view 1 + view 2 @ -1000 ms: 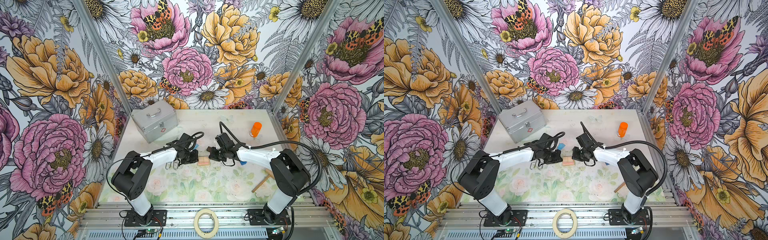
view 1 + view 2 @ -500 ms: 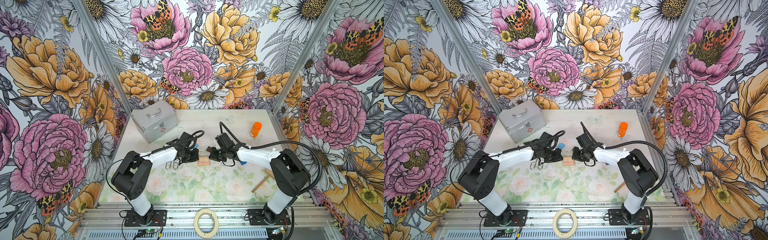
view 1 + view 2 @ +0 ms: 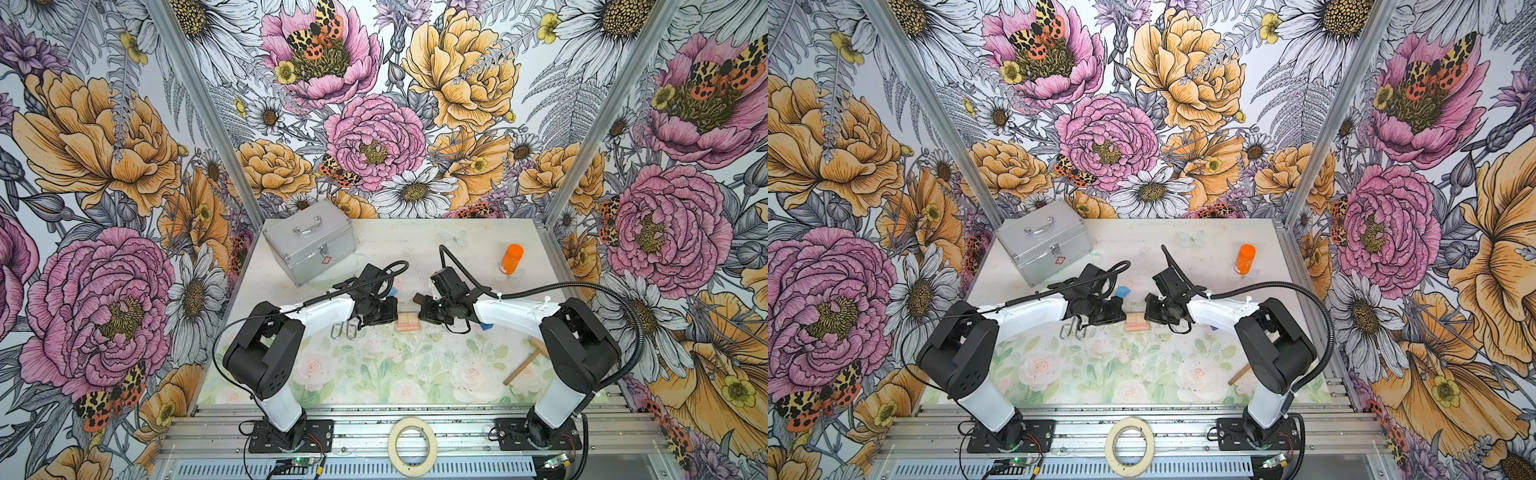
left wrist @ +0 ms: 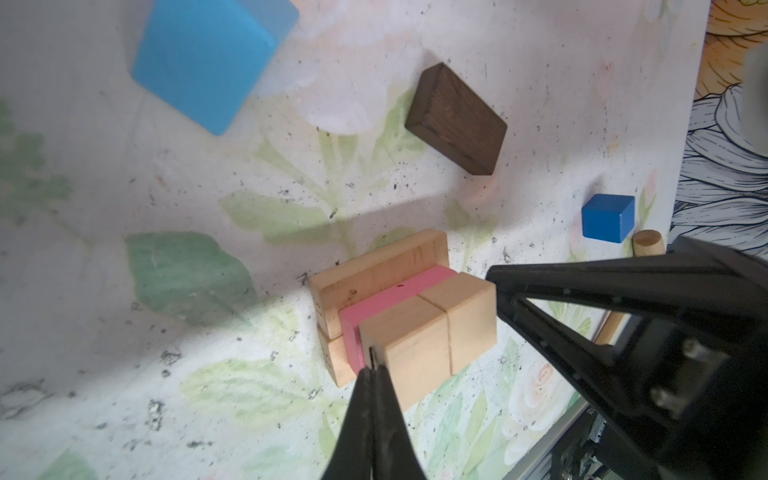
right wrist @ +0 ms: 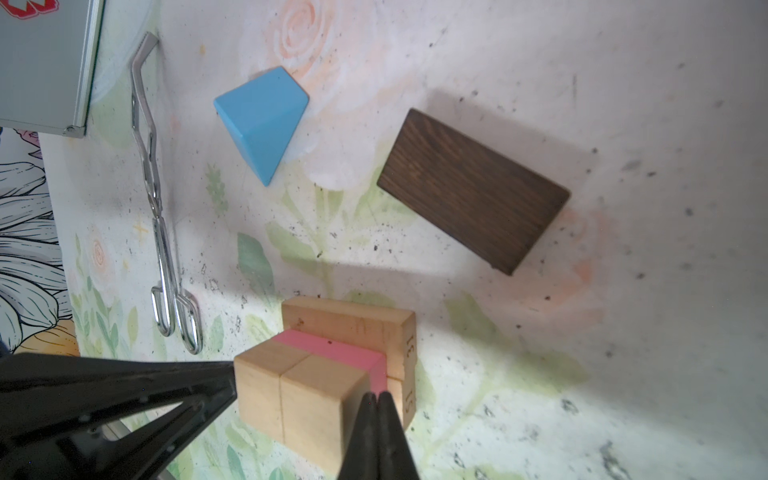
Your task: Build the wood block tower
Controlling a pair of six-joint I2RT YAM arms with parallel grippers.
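The wood block tower is a low stack at mid-table. In the left wrist view it shows tan bars, a pink bar and two tan cubes side by side. My left gripper is shut, its tips touching the stack's left end. My right gripper is shut, its tips against the opposite end at the pink bar. Loose wood blocks lie behind the stack: a dark brown bar, a light blue block and a dark blue cube.
Silver tongs lie under my left arm. A silver case stands at the back left and an orange bottle at the back right. A tan wooden stick lies front right. A tape ring rests on the front rail.
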